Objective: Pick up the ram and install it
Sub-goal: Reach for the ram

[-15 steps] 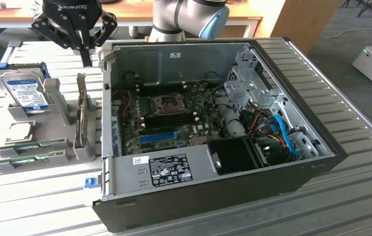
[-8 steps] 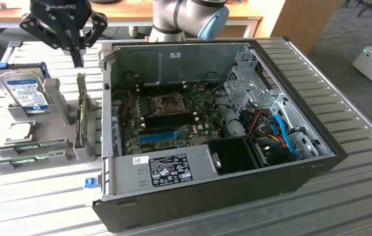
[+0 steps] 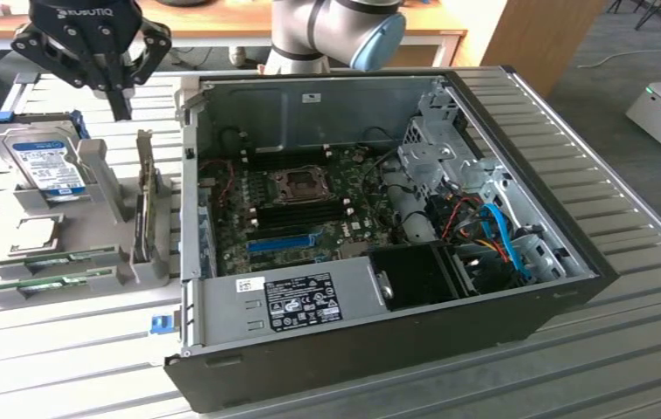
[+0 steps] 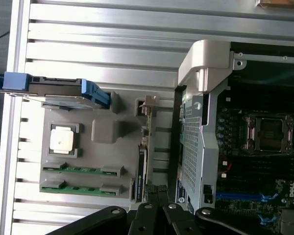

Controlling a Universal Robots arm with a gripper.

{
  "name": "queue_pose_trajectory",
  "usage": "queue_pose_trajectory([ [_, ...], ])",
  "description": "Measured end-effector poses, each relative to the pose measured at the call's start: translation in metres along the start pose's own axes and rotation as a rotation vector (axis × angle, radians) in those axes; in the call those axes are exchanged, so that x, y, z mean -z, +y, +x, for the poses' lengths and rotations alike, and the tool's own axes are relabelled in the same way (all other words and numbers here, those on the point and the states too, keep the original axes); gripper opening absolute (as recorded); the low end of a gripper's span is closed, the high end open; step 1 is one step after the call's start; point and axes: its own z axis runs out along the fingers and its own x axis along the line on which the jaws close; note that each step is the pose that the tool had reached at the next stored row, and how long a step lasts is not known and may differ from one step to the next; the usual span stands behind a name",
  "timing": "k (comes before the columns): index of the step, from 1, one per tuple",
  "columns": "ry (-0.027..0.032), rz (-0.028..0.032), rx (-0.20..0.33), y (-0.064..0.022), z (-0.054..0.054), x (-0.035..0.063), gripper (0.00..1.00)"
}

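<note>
Exterior view: approach step; my gripper (image 3: pixel 120 108) hovers closed and empty near the upright card (image 3: pixel 144 205) in its holder (image 3: pixel 153 266); I judge grasping needs opened, aligned fingers (image 3: pixel 120 96).

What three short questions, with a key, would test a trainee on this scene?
1. True or false: the end effector holds a ram stick.
2. Where do the two green ram sticks lie? A in the holder; B on the floor; C in a drawer.
3. Fill in: the hard drive stands on the exterior view's ___ of the case.
Key: 1 false, it is shut on nothing; 2 A; 3 left.
</note>
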Motion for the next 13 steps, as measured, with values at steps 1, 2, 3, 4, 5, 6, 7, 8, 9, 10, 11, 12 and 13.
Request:
queue_pose_trajectory([
  [1,0.0000,0.0000,0.000,0.0001,0.002,-0.0001,0.10],
  [2,0.0001,0.0001,0.000,0.0002,0.004,-0.0001,0.10],
  [3,0.0000,0.0000,0.000,0.0003,0.006,-0.0001,0.10],
  [4,0.0000,0.0000,0.000,0.0004,0.008,-0.0002,0.10],
  [5,0.0001,0.0000,0.000,0.0005,0.010,-0.0003,0.10],
  [6,0.0000,0.0000,0.000,0.0006,0.013,-0.0003,0.10],
  [7,0.0000,0.0000,0.000,0.0007,0.015,-0.0004,0.10],
  [8,0.0000,0.0000,0.000,0.0008,0.017,-0.0005,0.10],
  [9,0.0000,0.0000,0.000,0.0009,0.020,-0.0006,0.10],
  [10,0.0000,0.0000,0.000,0.0010,0.022,-0.0006,0.10],
  [11,0.0000,0.0000,0.000,0.0011,0.025,-0.0007,0.10],
  [12,0.0001,0.0000,0.000,0.0012,0.027,-0.0008,0.10],
  [13,0.0000,0.0000,0.000,0.0013,0.029,-0.0009,0.10],
])
